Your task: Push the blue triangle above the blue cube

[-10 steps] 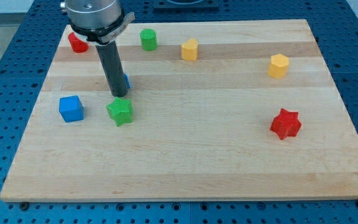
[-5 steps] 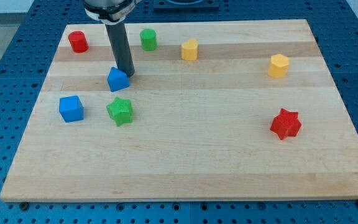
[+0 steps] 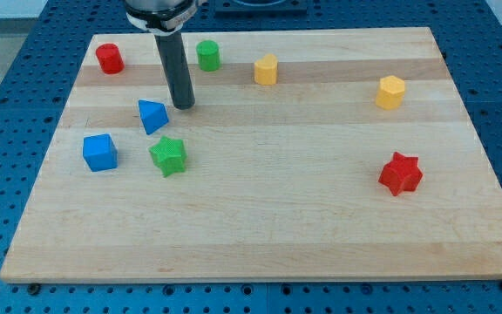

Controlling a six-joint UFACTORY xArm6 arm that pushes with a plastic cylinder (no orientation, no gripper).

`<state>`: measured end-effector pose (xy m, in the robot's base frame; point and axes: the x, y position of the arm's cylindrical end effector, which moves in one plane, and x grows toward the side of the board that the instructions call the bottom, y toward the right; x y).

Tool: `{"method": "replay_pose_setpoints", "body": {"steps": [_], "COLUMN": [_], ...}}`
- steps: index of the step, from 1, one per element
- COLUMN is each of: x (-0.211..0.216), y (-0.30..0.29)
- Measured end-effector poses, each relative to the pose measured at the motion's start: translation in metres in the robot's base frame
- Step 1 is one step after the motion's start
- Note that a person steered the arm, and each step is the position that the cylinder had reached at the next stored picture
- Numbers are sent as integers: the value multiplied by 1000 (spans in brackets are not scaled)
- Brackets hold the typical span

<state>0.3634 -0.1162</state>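
The blue triangle (image 3: 152, 115) lies on the wooden board, up and to the right of the blue cube (image 3: 99, 152). My tip (image 3: 183, 105) stands just to the right of the triangle and slightly above it, with a small gap between them. The rod rises from the tip toward the view's top. The green star (image 3: 168, 155) sits just below the triangle and to the right of the cube.
A red cylinder (image 3: 108, 58) sits at the top left. A green cylinder (image 3: 207, 55) and a yellow block (image 3: 266, 69) sit along the top. Another yellow block (image 3: 390, 92) is at the right, and a red star (image 3: 400, 174) is below it.
My tip moved up and to the right, off the green star's edge. The blue triangle came into view and slid left and slightly down toward the blue cube.
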Motion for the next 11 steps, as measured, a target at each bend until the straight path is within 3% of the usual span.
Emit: {"method": "replay_pose_setpoints", "body": {"steps": [11], "x": [28], "y": [-80]}}
